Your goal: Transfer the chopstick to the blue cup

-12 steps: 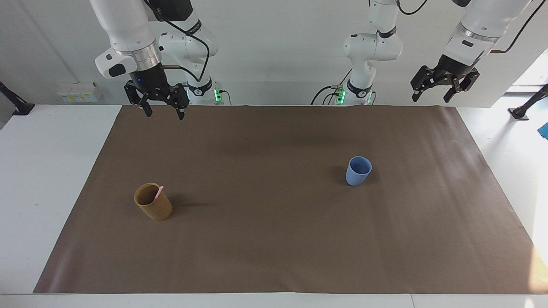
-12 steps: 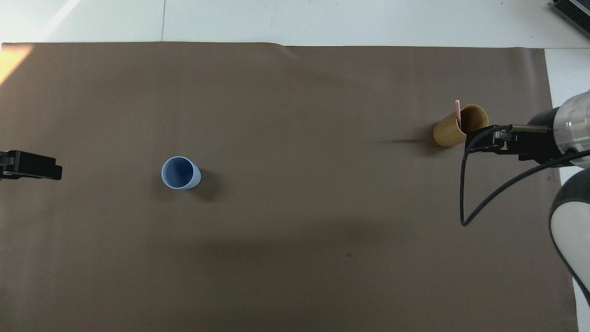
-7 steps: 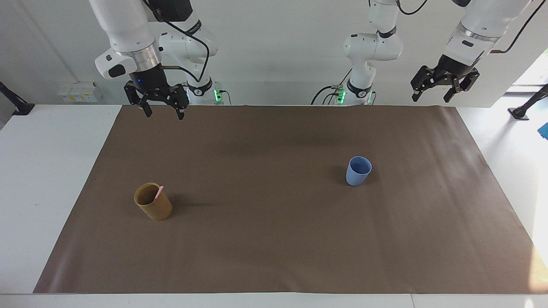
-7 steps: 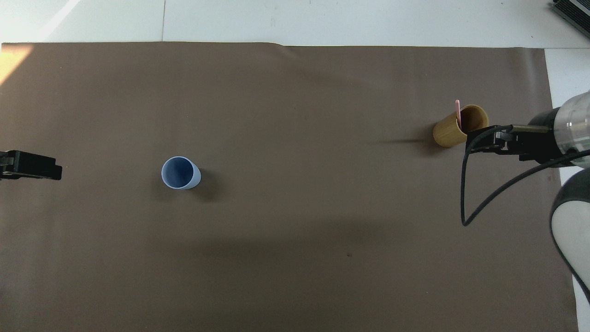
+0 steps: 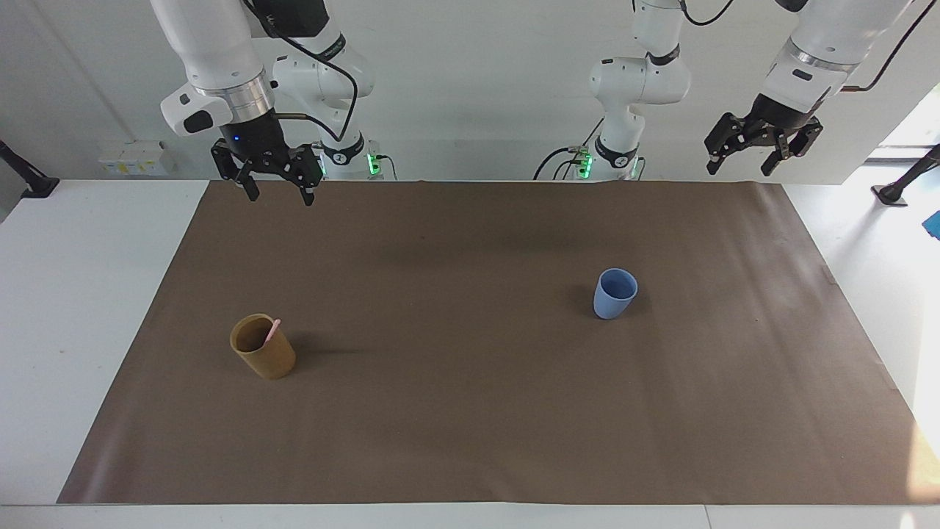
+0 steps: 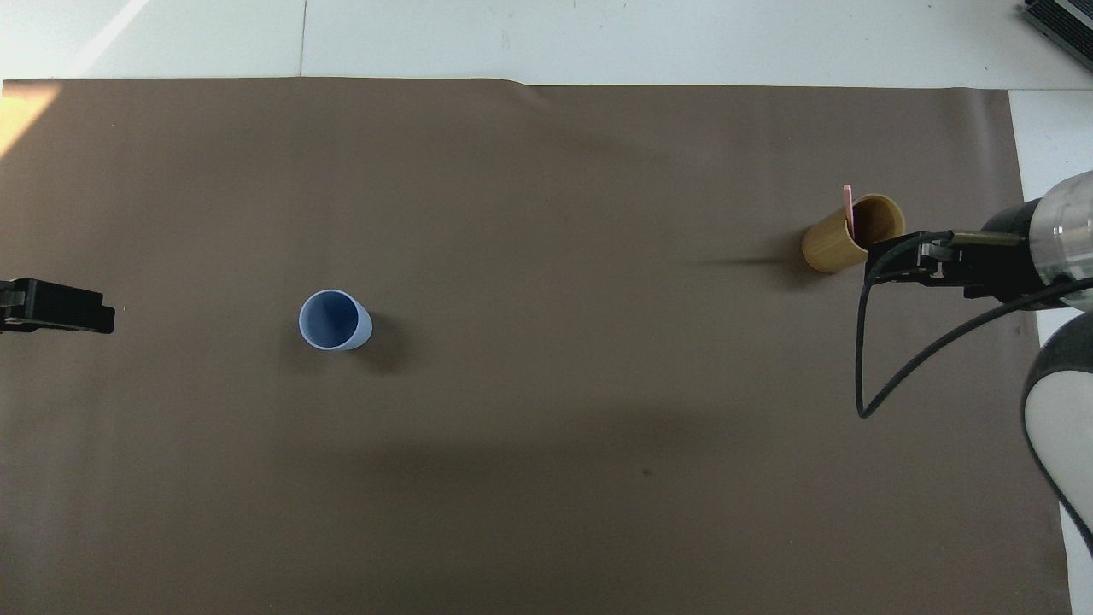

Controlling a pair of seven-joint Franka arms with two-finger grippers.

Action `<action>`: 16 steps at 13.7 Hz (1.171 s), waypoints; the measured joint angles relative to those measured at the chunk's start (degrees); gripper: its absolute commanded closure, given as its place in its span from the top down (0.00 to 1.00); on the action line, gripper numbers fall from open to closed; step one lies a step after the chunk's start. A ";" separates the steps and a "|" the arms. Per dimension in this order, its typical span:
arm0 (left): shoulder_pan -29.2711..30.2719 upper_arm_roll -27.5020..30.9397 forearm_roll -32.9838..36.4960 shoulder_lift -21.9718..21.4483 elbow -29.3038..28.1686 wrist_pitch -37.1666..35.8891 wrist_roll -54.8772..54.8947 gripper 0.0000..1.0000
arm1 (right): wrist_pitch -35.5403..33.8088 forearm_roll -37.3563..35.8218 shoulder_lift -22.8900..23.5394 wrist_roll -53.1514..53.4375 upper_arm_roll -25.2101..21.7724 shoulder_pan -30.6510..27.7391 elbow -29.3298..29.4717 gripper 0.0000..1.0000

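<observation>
The pale pink chopstick (image 5: pixel 272 331) (image 6: pixel 847 203) stands leaning in a tan-brown cylindrical cup (image 5: pixel 266 354) (image 6: pixel 830 248) toward the right arm's end of the table. The light blue cup (image 5: pixel 614 295) (image 6: pixel 334 321) stands upright and empty toward the left arm's end. My right gripper (image 5: pixel 281 196) (image 6: pixel 897 260) hangs open, high over the brown mat's edge by the robots. Seen from overhead, it shows just beside the tan cup. My left gripper (image 5: pixel 739 170) (image 6: pixel 60 306) hangs open and high at the left arm's end, holding nothing.
A brown mat (image 5: pixel 470 419) covers most of the white table (image 5: pixel 81 308). Only the two cups stand on it, well apart. A black cable (image 6: pixel 862 359) loops down from the right arm's wrist.
The right arm has shifted very slightly. The cups, the chopstick and the left arm are where they were.
</observation>
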 measured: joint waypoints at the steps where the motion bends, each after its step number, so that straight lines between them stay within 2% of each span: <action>1: 0.00 -0.01 0.00 0.03 -0.08 0.15 0.00 1.00 | 0.00 0.00 0.00 0.00 0.00 0.00 -0.02 1.00; 5: 0.00 -0.33 -0.01 0.79 -2.75 3.78 -0.93 1.00 | 0.00 0.00 -0.01 0.00 0.00 0.00 -0.03 1.00; 12: -3.18 -1.64 -0.11 3.40 -19.77 24.33 -12.19 1.00 | 0.00 0.00 -0.05 -0.01 0.00 -0.02 -0.03 1.00; 16: -5.22 -1.73 -0.10 7.84 -23.75 32.21 -18.27 1.00 | 0.11 -0.07 -0.03 -0.01 0.00 -0.09 -0.20 1.00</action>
